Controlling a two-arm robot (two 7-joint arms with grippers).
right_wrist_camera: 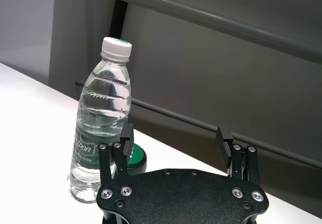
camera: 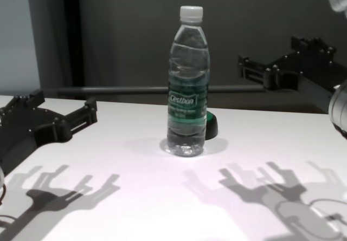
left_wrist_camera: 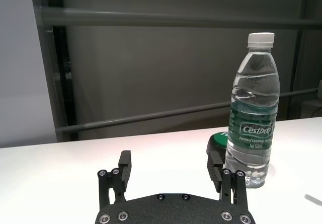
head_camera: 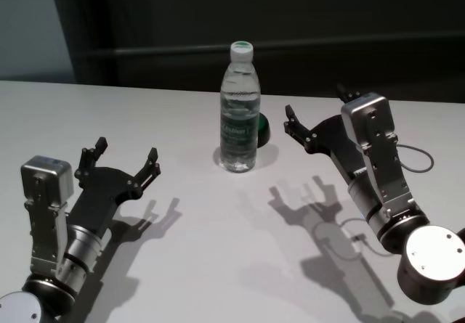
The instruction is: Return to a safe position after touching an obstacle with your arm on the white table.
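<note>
Bottle [head_camera: 239, 109], clear ribbed plastic, stood untouched; both wide-jawed grippers, left [head_camera: 122, 162] and right [head_camera: 320, 112], hung clear, retreat seemingly near done.

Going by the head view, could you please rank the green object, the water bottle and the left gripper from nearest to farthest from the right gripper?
1. Green object: behind the bottle, closest to the right gripper.
2. Water bottle: upright at the table's middle, just beyond it.
3. Left gripper: across the table, on the robot's left.

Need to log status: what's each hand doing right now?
Left hand: open, empty, left of the bottle.
Right hand: open, empty, right of it.
</note>
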